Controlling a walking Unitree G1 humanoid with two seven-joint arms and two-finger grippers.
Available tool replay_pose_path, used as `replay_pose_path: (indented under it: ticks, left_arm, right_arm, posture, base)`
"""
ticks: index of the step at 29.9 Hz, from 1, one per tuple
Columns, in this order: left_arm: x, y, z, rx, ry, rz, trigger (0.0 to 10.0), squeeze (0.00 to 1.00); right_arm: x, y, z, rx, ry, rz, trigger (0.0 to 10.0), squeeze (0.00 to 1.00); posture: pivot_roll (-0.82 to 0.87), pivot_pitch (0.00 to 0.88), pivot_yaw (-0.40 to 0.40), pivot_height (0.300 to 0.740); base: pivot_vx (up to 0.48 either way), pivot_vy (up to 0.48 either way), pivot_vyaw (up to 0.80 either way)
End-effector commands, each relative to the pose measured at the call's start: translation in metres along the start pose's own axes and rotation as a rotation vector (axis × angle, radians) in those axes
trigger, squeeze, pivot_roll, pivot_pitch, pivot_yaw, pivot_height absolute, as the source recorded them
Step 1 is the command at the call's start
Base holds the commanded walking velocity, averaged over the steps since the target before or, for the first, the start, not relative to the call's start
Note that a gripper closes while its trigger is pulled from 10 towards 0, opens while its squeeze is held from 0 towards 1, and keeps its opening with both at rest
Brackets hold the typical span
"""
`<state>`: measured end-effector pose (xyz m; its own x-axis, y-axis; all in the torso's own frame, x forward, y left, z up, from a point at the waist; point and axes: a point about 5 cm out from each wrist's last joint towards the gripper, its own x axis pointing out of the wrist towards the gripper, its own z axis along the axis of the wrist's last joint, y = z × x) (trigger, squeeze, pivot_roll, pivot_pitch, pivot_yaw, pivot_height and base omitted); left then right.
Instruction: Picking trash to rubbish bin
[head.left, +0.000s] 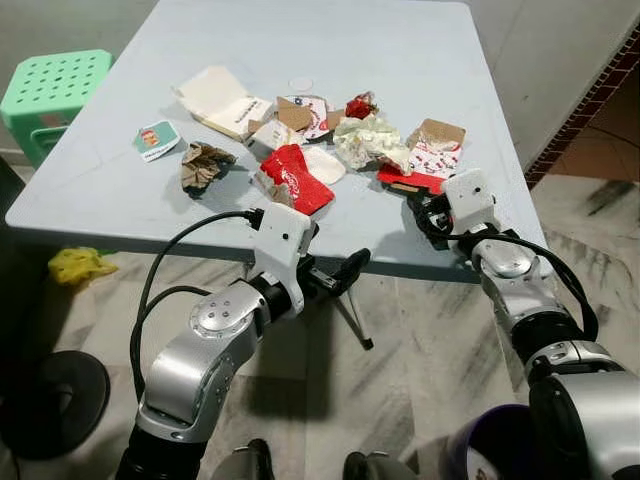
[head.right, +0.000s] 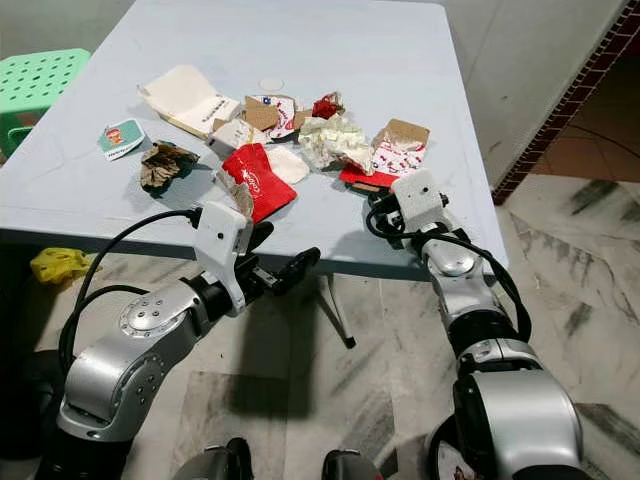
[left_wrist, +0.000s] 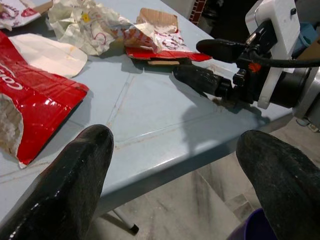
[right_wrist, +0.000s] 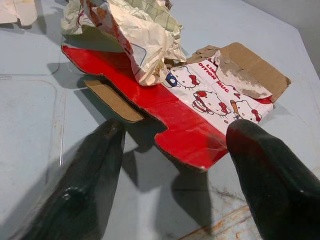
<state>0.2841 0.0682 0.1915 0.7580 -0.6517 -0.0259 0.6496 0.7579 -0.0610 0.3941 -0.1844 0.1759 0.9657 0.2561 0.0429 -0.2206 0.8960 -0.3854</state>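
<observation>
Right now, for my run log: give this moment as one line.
right hand: open, at flattened red carton | left hand: open, at table edge | trash on table

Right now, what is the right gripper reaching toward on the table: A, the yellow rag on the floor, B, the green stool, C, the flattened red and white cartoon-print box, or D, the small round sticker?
C: the open right gripper straddles the flattened red and white box edge.
</observation>
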Motion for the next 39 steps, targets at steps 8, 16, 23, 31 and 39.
replay_pose_path:
  ticks: [8, 16, 23, 31, 39]
  left_arm:
    - [-0.007, -0.005, -0.003, -0.013, 0.009, 0.001, 10.0, 0.00]
    - [-0.007, -0.008, -0.004, -0.022, 0.015, -0.004, 10.0, 0.00]
    - [-0.008, -0.011, -0.005, -0.028, 0.016, -0.011, 10.0, 0.00]
    - [-0.008, -0.012, -0.005, -0.031, 0.019, -0.017, 10.0, 0.00]
    - [-0.009, -0.013, -0.005, -0.035, 0.024, -0.017, 10.0, 0.00]
  right_arm:
    - [-0.005, -0.004, -0.008, 0.062, 0.010, -0.004, 0.0, 0.00]
    - [-0.007, -0.011, -0.002, 0.078, -0.061, -0.034, 0.0, 0.00]
    - [-0.009, -0.014, -0.002, 0.147, -0.079, -0.029, 0.0, 0.00]
    - [-0.010, -0.014, -0.005, 0.159, -0.069, -0.044, 0.0, 0.00]
    - [-0.012, -0.023, 0.001, 0.188, -0.123, -0.091, 0.0, 0.00]
  posture:
    - [0.01, 0.293, -0.032, 0.740]
    - [0.01, 0.291, -0.031, 0.740]
    - [0.01, 0.286, -0.032, 0.740]
    - [0.01, 0.286, -0.030, 0.740]
    - [0.01, 0.297, -0.032, 0.740]
  base:
    - [0.000, 0.000, 0.00]
    - [0.000, 0.000, 0.00]
    - [0.000, 0.000, 0.00]
    - [0.000, 0.000, 0.00]
    - [0.000, 0.000, 0.00]
